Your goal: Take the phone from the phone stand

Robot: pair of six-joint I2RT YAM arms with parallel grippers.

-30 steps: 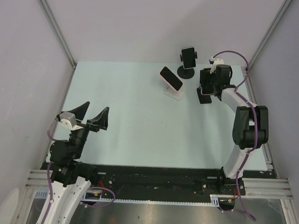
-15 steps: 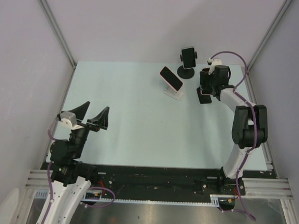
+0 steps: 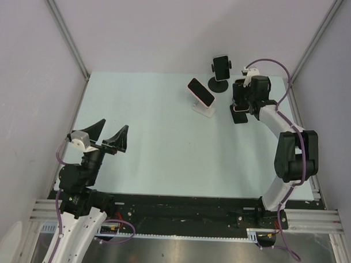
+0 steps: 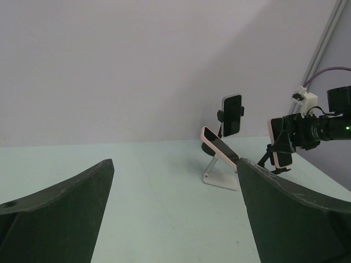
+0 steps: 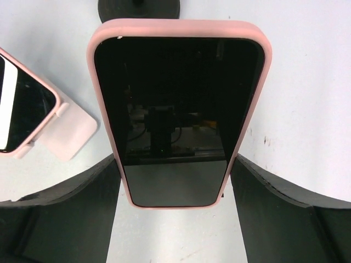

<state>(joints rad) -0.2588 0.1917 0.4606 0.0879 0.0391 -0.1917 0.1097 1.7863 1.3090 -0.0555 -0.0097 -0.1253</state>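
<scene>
Fingers point(image 5: 66, 213) of the right gripper point(image 3: 241, 106) are clamped on both long edges of the pink-cased, black-screened phone point(image 5: 178, 104), upright over the far right of the pale green tabletop point(image 3: 152, 142), so the grasp appears made, while lifting it clear of its stand, not clearly visible, seemingly remains.

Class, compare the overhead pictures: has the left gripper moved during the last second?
No. The left gripper sits at the same spot beside the table's left edge in all three overhead pictures, jaws open.
</scene>
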